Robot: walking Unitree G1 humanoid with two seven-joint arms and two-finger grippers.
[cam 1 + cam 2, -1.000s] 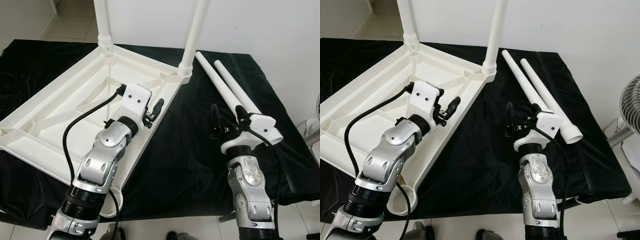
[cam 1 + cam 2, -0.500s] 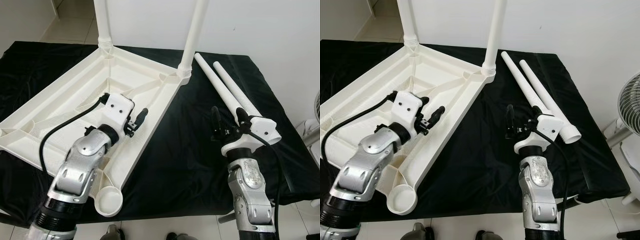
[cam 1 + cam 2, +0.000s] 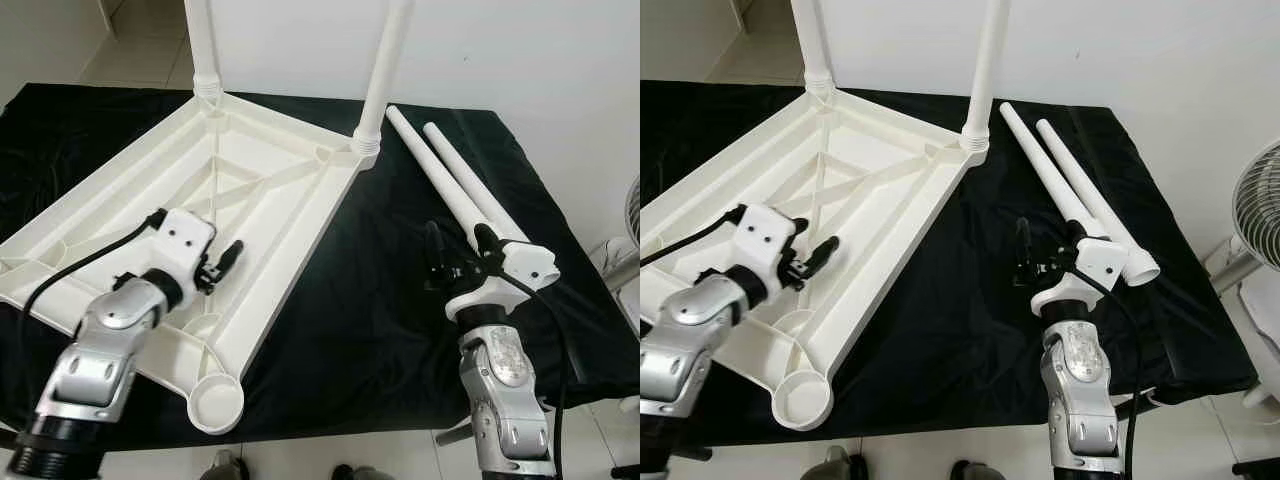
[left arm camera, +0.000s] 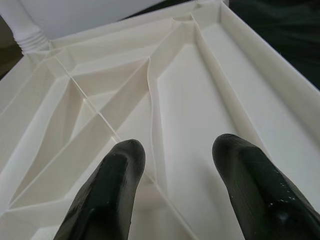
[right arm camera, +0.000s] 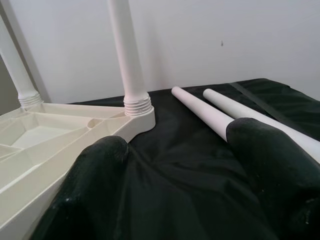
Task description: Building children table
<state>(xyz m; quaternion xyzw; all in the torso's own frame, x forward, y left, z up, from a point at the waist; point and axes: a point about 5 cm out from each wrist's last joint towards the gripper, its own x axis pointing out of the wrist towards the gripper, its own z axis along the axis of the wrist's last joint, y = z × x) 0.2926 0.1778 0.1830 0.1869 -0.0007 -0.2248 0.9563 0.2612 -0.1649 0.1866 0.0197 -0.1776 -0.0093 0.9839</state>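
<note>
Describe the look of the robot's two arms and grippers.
Both arms are jointed silver metal with black collars. Each ends in a white plastic wrist housing, fed by a black cable, carrying two long, rounded black fingers: left gripper, right gripper.

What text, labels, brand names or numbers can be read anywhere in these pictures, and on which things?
None: no readable text shows.
The upturned white table top, its two fitted legs and the two loose legs are plain white plastic.
The black cloth, the wall and the fan carry no print.
The left gripper and right gripper show no markings.
</note>
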